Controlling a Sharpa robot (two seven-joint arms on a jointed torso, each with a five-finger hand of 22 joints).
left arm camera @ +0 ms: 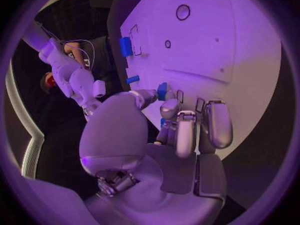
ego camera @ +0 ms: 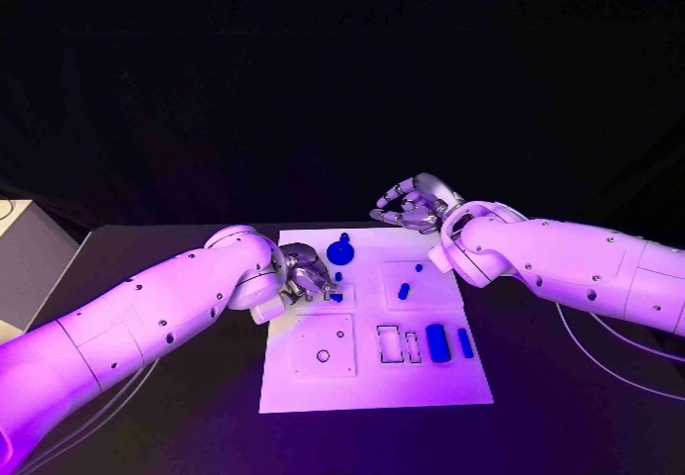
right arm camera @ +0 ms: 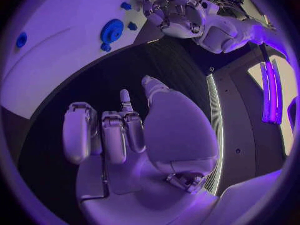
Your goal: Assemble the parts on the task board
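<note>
The left hand [ego camera: 303,274] is working at the left edge of the task board [ego camera: 429,386], its fingers curled down around a small blue part [left arm camera: 162,91] that sits just inside that edge. From the left wrist view the fingertips are closing in on this piece, with the thumb on one side and the other fingers on the other; it looks like a pinch, though whether the part is already lifted or still seated cannot be told. To do this step well, the hand should probably be squeezing the piece squarely, keeping it upright, and raising it straight off the board before carrying it toward its slot, so that it is not tipping or dragging across the neighbouring recesses.

The left arm is reaching in low, wrist bent so the palm is facing the board. The right hand [ego camera: 416,209] is hovering off the board's far right corner, above the black table [ego camera: 171,416], its fingers loosely curled and apart with nothing between them.

Other blue parts are lying on the board: a round piece [ego camera: 340,251] near the far edge, and two upright bars [ego camera: 439,342] beside the rectangular cut-outs toward the right edge.
</note>
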